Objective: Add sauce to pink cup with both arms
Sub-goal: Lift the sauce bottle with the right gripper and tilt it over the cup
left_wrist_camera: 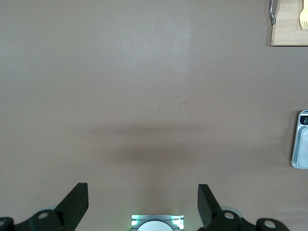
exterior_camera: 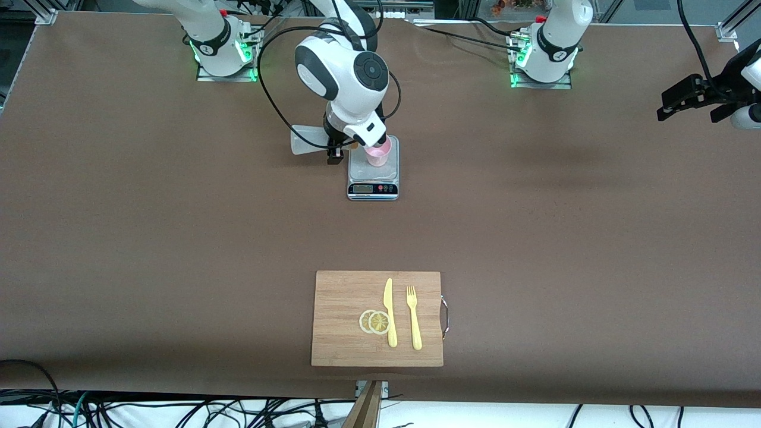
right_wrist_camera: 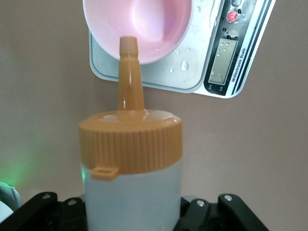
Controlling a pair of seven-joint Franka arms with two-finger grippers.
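Pink cup [exterior_camera: 379, 153] stands on scale [exterior_camera: 373, 178], toward edge farthest from front camera. Squeeze bottle [right_wrist_camera: 131, 163] tipped, orange nozzle [right_wrist_camera: 130, 72] over cup rim. Right gripper [exterior_camera: 336, 144] clamped on bottle beside scale. Left gripper [left_wrist_camera: 143, 202] waits over bare table [left_wrist_camera: 144, 72], well apart from scale, jaws apart.

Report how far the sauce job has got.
Done: the pink cup stands on the scale, and the right pincer grips the sauce bottle. In hand: the bottle is tipped, its nozzle over the cup's mouth. Left: no sauce shows in the cup. The left pincer waits open over bare table.
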